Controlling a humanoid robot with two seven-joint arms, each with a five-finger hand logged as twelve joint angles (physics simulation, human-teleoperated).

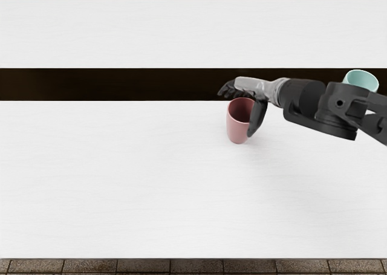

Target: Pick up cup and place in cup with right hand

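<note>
The pink cup [237, 129] is set upright on the white table [121, 184], close to the dark gap [109, 84], with its mouth turned up. The right hand [254, 89] is brought in over its far right side. The fingers are spread above and beyond the far rim, and the thumb is lowered along the cup's right side, so that the wall can be taken between them once the hand is closed. Whether the cup is already touched cannot be told from this slanted view; no firm grip is seen, and the cup appears to be borne by the table alone.

The teal cup [361, 78] is placed farther to the right, well apart from the pink one, and is partly covered by the right arm [305, 100]. It is presumably meant as the receiver, its open mouth being left free at the top for another cup to be put in.

The step in hand is judged to be the approach to the grasp. An even closing of thumb and fingers is called for, since by a push from one side alone the tall cup might be tipped or slid. A lift clear of the teal rim is then needed.
</note>
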